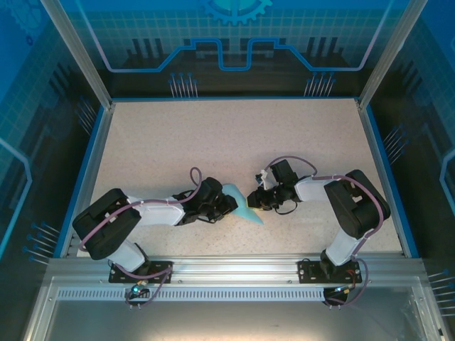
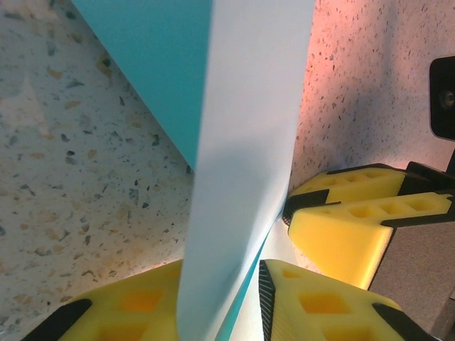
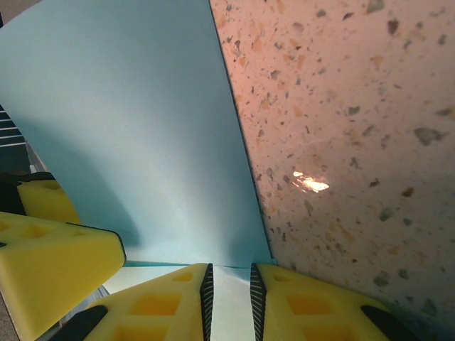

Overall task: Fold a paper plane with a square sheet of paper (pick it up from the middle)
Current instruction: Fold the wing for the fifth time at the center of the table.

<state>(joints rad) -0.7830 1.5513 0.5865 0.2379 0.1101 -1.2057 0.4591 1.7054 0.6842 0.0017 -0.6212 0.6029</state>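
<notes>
The light-blue sheet of paper [image 1: 242,206] lies folded to a narrow pointed shape at the table's middle front, between both grippers. My left gripper [image 1: 226,204] comes at it from the left. In the left wrist view a pale flap of the paper [image 2: 249,142] stands up between the yellow fingers of the left gripper [image 2: 220,275], lying against the left finger with a gap to the right pad. My right gripper [image 1: 253,199] meets the paper from the right. Its jaws [image 3: 229,275] stand narrowly apart at a crease, over flat paper, and a big flap [image 3: 128,128] rises beyond.
The speckled table [image 1: 213,135] stretches away behind the grippers, bounded by blue side rails [image 1: 93,163] and a metal rail at the front [image 1: 227,266]. The right gripper's fingers [image 2: 355,217] sit close beside the left gripper, almost touching.
</notes>
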